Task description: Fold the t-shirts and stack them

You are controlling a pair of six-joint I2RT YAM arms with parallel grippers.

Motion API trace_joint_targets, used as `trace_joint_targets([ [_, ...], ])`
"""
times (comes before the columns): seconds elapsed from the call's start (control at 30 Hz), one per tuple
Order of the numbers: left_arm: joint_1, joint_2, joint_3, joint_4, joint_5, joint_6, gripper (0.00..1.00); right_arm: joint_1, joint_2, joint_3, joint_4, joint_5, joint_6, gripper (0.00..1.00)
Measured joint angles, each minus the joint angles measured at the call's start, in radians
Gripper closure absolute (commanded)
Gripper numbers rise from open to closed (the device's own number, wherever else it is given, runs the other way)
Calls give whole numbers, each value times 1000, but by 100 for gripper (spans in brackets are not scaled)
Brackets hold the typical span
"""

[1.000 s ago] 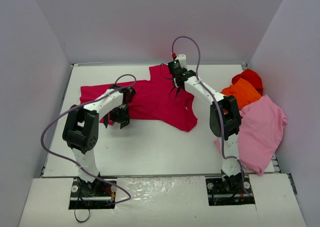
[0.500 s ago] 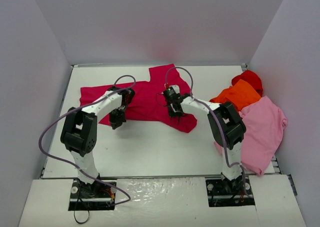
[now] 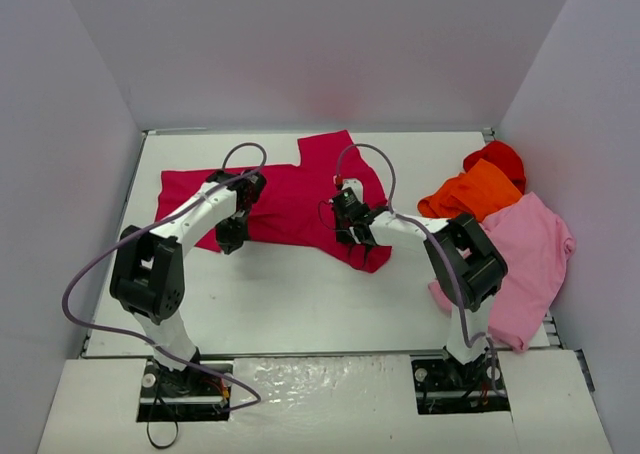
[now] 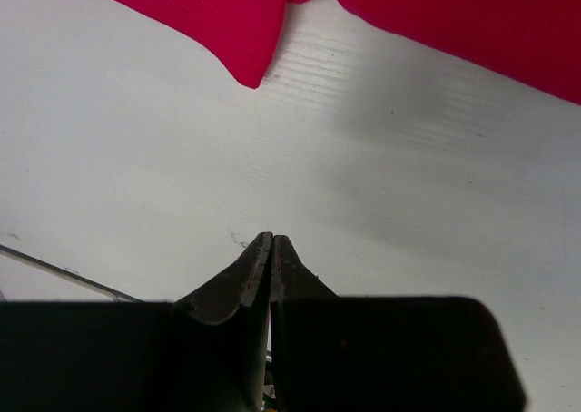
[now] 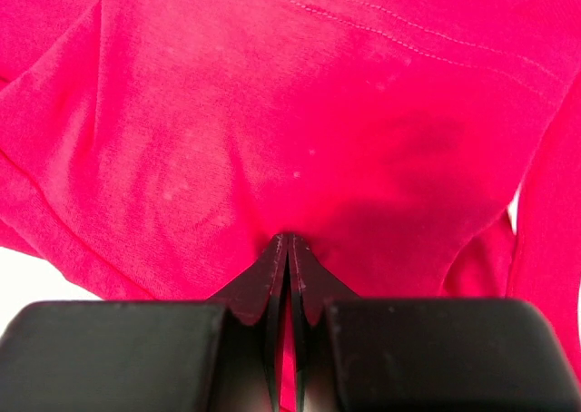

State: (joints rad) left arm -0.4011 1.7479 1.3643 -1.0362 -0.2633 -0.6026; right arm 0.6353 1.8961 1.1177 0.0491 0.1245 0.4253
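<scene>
**Four shirts on the table, both grippers closed**

Nearest on the right lies a light pink cotton t-shirt (image 3: 525, 254), spread loosely, with its near end drooping over the edge of the white table (image 3: 300, 294). Just beyond it, and touching it, is a crumpled orange t-shirt (image 3: 475, 192). A bunched bright red t-shirt (image 3: 497, 157) sits behind that, near the far right corner. None of these three is folded.

Across the middle, well apart from that heap, a crimson t-shirt (image 3: 290, 194) lies mostly flat. One sleeve points left, a flap reaches towards the far wall, and its near-right corner is rumpled.

The left arm rises from its base, bends at the elbow and reaches forward. The left gripper (image 4: 272, 240) points down at bare table just beside the crimson shirt's near hem. Its fingers are pressed together with nothing between them.

The right arm folds low and reaches left. The right gripper (image 5: 287, 240) is tip-down on the crimson shirt's near-right part, fingers fully closed. Whether any cloth is pinched between them cannot be told.
</scene>
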Motion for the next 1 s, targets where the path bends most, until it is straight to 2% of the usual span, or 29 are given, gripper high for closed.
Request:
trace_joint_targets([
  [0.13, 0, -1, 4, -9, -4, 4, 100, -8, -108, -136, 10, 20, 42, 100],
  [0.23, 0, -1, 21, -18, -6, 9, 100, -35, -194, -205, -82, 54, 73, 100],
  [0.43, 2, -1, 53, -27, -22, 22, 100, -81, -318, -234, -300, 158, 107, 100],
  [0.63, 14, -5, 54, -37, -33, 26, 100, -85, -445, -252, -429, 263, 138, 99],
  [0.7, 21, -11, 54, -38, -33, 27, 100, -85, -492, -263, -454, 284, 149, 91],
  [0.83, 29, -53, 51, -39, -36, 26, 100, -87, -600, -265, -418, 208, 150, 60],
  [0.9, 30, -93, 47, -38, -44, 24, 99, -84, -605, -243, -359, 113, 151, 56],
  [1.0, 30, -178, 40, -39, -59, 15, 93, -41, -498, -166, -228, -41, 163, 53],
])
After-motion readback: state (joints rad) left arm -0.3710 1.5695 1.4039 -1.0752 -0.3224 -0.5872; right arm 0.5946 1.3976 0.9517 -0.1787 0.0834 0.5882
